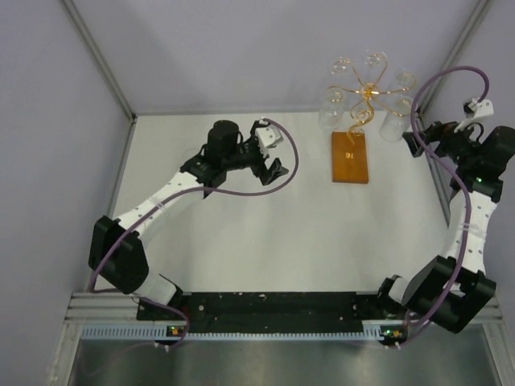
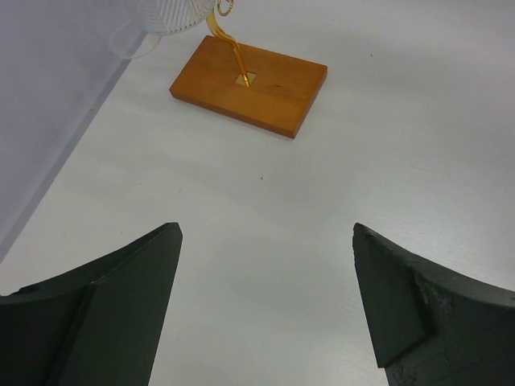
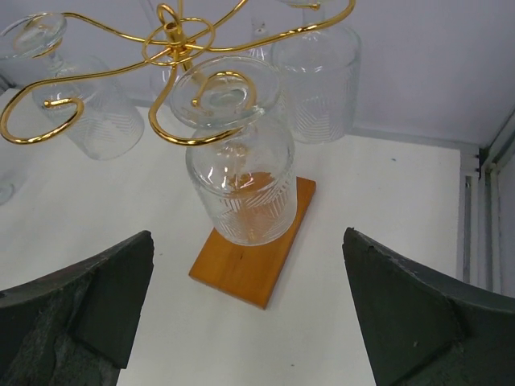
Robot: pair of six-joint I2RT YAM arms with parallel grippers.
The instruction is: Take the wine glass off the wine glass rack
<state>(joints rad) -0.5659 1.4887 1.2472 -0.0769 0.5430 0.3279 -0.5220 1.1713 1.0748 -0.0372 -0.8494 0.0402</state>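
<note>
Glass, clear and thin-walled, is what the job turns on. The wine glass (image 3: 240, 189) nearest the right claw (image 3: 248, 235) hangs upside down from the rack (image 3: 173, 40). Its foot is caught in a gold scroll arm and its bowl points down above the wooden base (image 3: 259, 261). It looks light but brittle and slick, and the etched band around the bowl gives little extra purchase. The bowl is likely the best place to take hold, across its widest part, since the short stem sits inside the wire loop and the foot is boxed in by it. A gentle squeeze should do: too much could crack it, too little could let it slip. It probably has to be lifted slightly and slid out toward the open end of the scroll, not pulled straight down. The rack seems light and top-heavy, so a snag might tip it.

Every glass in sight is empty. Other glasses (image 3: 88, 112) hang the same way on neighbouring arms, close enough to be knocked.

The right claw stands wide apart, holding nothing, aimed at the near glass from close by. The left claw (image 2: 265, 233) is also spread wide and empty, high over the table (image 2: 338, 209), with the base ahead of it and well apart.
</note>
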